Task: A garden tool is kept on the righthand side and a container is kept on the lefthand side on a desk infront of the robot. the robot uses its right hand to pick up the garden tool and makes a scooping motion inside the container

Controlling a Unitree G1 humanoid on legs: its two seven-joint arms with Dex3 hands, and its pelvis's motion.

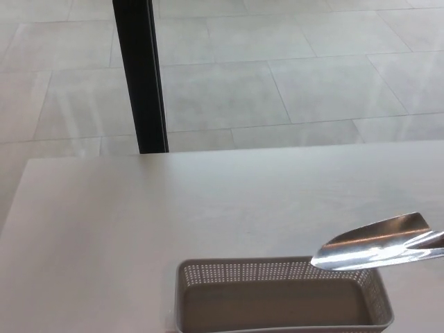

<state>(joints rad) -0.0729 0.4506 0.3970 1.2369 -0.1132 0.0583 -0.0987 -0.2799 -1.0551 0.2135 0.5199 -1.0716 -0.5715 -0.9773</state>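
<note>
A pale tabletop [139, 229] fills the lower half of the head view, its far edge running across the middle of the picture. Beyond that edge lies a floor of large grey tiles [291, 83], and a black upright post [141, 76] stands behind the far edge, toward the far left corner.

At the near edge of the tabletop, a little right of centre, sits a grey rectangular plastic basket [191, 305] with perforated walls. Its long side runs along the near edge and its near wall is cut off by the bottom of the picture. The inside that shows looks bare.

A shiny metal trowel blade [378, 243] comes in from the right edge of the picture. Its rounded tip points left and lies over the far right corner of the basket, overlapping the far rim there. The blade sits nearly level, tilted slightly up toward the right, with bright reflections along its hollow face. Whether it touches the rim or hangs above it cannot be told. The handle runs out of the picture on the right.

Neither robot hand shows, so what holds the trowel, and how far either hand is open, cannot be told.
</note>
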